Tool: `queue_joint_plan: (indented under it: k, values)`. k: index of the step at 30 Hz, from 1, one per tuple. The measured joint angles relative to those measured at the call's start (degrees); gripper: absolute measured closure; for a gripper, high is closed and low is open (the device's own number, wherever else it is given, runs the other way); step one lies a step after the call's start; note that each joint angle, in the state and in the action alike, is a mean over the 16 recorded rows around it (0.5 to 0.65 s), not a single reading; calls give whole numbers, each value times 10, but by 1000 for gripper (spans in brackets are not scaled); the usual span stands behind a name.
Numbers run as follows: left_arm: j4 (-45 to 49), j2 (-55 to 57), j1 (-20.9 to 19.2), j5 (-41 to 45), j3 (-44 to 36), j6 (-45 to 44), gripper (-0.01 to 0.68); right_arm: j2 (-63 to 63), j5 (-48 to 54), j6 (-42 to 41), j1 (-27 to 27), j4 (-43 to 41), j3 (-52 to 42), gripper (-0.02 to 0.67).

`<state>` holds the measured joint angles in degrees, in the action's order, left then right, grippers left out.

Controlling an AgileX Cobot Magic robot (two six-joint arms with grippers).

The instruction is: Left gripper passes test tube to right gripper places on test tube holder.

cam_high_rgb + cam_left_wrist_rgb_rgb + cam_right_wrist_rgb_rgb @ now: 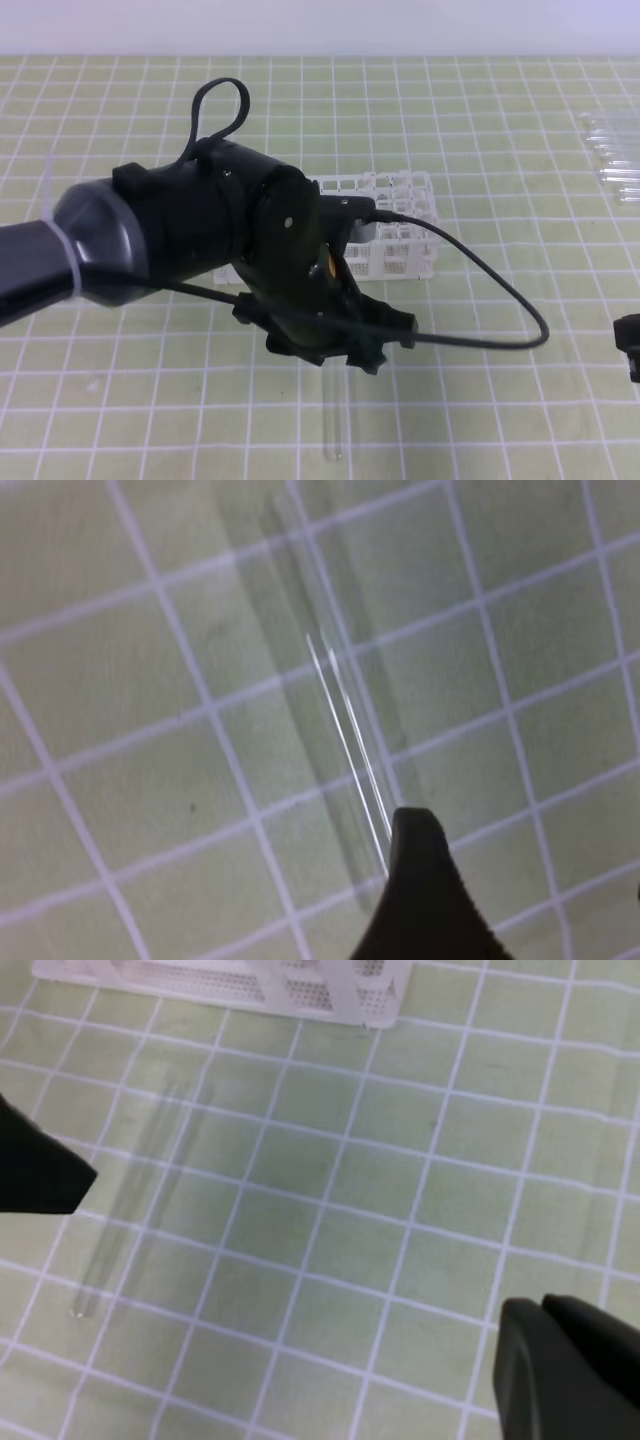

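Task barely begun: test tube [333, 420] lies ungrasped on the surface, left end effector [335, 340] above it, grip state indeterminable; right end effector [300, 1260] open; holder [395, 235] unfilled.

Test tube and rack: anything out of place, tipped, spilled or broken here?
Nothing looks damaged or spilled. The test tube lies flat on the green grid mat, in front of the white rack, which stands upright. The left gripper hangs above the tube. More clear tubes lie at the far right.
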<state>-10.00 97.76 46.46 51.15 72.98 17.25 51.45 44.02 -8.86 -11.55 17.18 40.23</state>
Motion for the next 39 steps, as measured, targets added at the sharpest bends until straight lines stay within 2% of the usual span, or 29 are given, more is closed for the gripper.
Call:
queue_joint_plan:
  k: [8, 15, 24, 39]
  values:
    - [-9, 21, 1, 22, 24, 65, 269, 0, 5, 101, 0, -83, -1, 670]
    - [2, 61, 1, 80, 79, 77, 269, 0, 10, 167, 0, -137, -1, 670]
    - [19, 100, 9, 155, 126, 78, 268, -1, 14, 173, 0, -144, -1, 670]
    - [41, 134, 44, 193, 127, 85, 270, -1, 16, 174, 0, -147, -1, 670]
